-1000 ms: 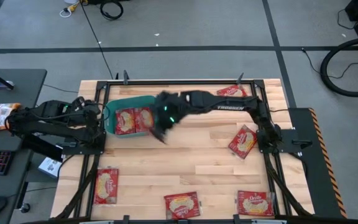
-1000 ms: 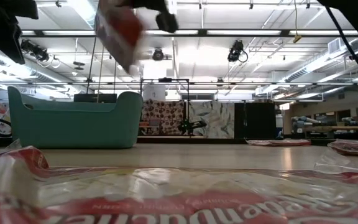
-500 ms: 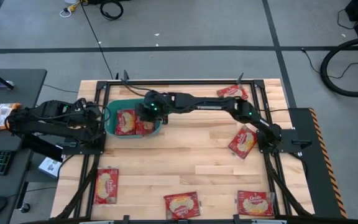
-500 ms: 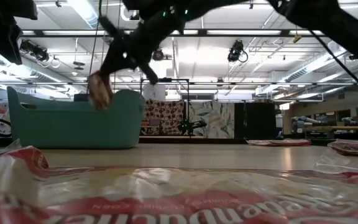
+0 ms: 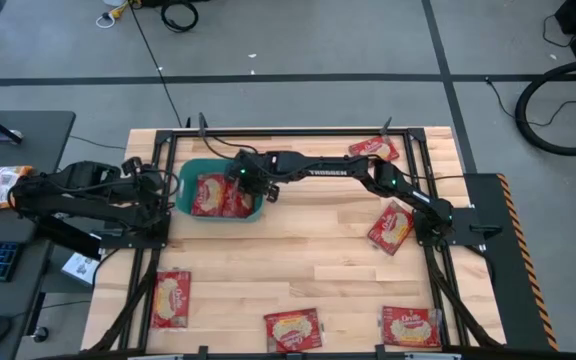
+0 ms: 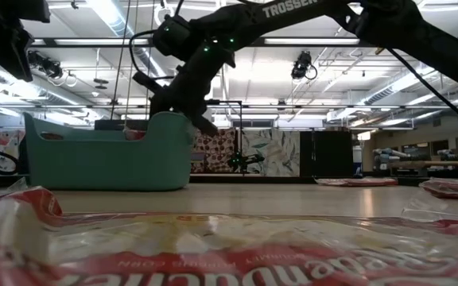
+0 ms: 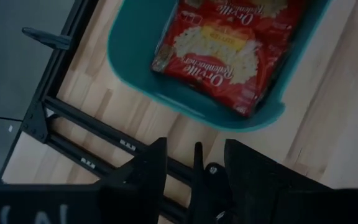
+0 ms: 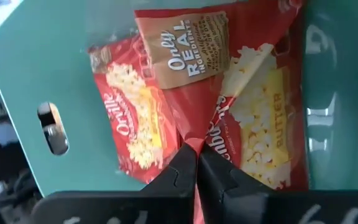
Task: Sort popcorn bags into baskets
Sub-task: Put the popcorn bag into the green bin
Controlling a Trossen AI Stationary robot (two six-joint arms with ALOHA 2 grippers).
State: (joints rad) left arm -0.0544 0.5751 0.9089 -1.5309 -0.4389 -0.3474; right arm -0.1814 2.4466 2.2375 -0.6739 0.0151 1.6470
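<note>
The teal basket [image 5: 208,163] stands at the table's far left and holds red popcorn bags [image 5: 206,194]. My right gripper [image 5: 251,188] reaches down over the basket's right end, nearly shut on one more red bag [image 8: 185,68] that lies inside on the others. In the low view that gripper [image 6: 188,107] hangs just above the basket's rim [image 6: 106,143]. My left gripper [image 7: 194,180] waits open just left of the basket, touching nothing. Several other popcorn bags lie flat on the table: [image 5: 373,148], [image 5: 390,227], [image 5: 171,297], [image 5: 293,328], [image 5: 411,326]. My right gripper pinches a crumpled edge of the red bag [image 8: 194,144] between its two nearly shut fingers [image 8: 180,174]. The fingers slant down into the basket from the table's right side. The bag lies brown panel up on the two bags beneath it, inside the basket.
A black metal frame [image 5: 288,130] runs round the tabletop, and its bars [image 7: 86,127] lie between my left gripper and the basket. One bag [image 6: 229,254] lies right in front of the low camera. Bare wood [image 5: 308,260] fills the table's middle.
My right gripper has come down and toward the table's far left with the red bag, rolling its wrist, and has sunk from above the table into the basket's right end. It has just begun to open on the bag. The basket has slid a little toward the table's right.
</note>
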